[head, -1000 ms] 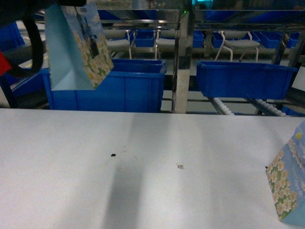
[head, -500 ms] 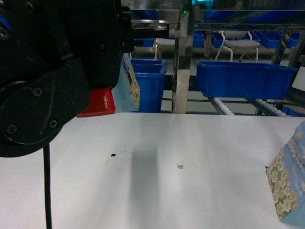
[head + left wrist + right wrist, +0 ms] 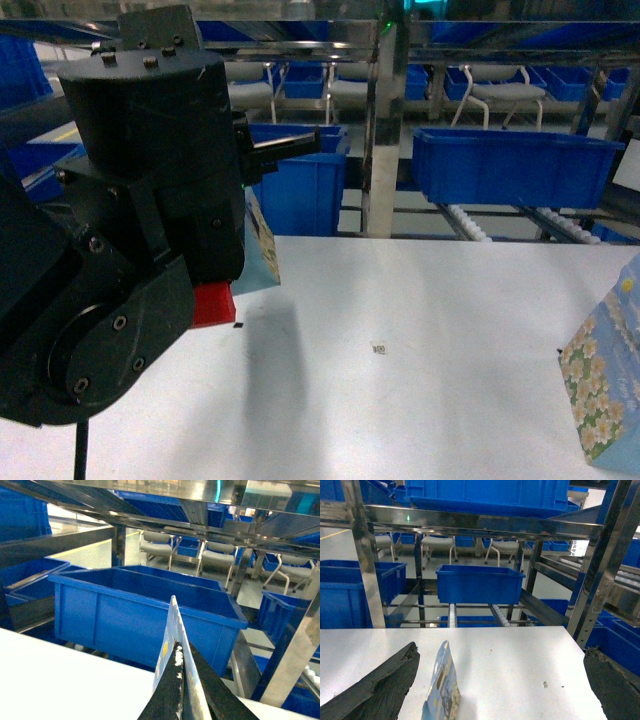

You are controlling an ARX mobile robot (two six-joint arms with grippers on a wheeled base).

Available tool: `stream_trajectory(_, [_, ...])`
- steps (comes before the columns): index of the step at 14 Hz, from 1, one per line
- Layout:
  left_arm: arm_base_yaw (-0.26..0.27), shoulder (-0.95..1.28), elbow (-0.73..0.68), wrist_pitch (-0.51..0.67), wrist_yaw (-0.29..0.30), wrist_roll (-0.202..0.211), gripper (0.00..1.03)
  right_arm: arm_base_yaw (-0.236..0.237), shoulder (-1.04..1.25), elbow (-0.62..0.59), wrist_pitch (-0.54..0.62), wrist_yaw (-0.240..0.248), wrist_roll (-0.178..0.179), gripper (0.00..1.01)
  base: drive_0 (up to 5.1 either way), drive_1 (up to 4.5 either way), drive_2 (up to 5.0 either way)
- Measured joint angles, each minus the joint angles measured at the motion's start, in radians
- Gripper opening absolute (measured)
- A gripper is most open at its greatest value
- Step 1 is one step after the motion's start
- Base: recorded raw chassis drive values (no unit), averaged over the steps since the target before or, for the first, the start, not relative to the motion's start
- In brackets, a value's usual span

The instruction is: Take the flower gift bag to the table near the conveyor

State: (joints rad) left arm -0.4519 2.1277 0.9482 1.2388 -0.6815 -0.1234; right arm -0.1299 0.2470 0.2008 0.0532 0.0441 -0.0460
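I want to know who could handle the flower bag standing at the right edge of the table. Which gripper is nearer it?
The right. Its open gripper is held back from that bag; the left gripper grips another bag across the table.

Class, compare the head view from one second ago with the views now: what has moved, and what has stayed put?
The left arm has swung down in front of the head camera, lowering the flower gift bag from high at upper left to the table. The left tool remains shut on the bag's top edge. The second flowered bag, the blue bins and the conveyor are unchanged.
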Motion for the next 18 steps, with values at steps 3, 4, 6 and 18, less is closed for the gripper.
stream_trajectory(3, [-0.026, 0.053, -0.051, 0.036, -0.008, -0.033, 0.02, 0.0, 0.0, 0.0, 0.0, 0.0, 0.0, 0.98, 0.0, 0.0, 0.0])
stream_trajectory(4, [-0.028, 0.068, -0.062, 0.041, -0.016, -0.036, 0.02, 0.0, 0.0, 0.0, 0.0, 0.0, 0.0, 0.98, 0.0, 0.0, 0.0])
stream_trajectory(6, [-0.026, 0.094, -0.072, 0.042, -0.024, -0.05, 0.02, 0.0, 0.0, 0.0, 0.0, 0.0, 0.0, 0.98, 0.0, 0.0, 0.0])
stream_trajectory(18, [-0.053, 0.147, -0.175, 0.057, -0.032, -0.089, 0.14, 0.0, 0.0, 0.0, 0.0, 0.0, 0.0, 0.98, 0.0, 0.0, 0.0])
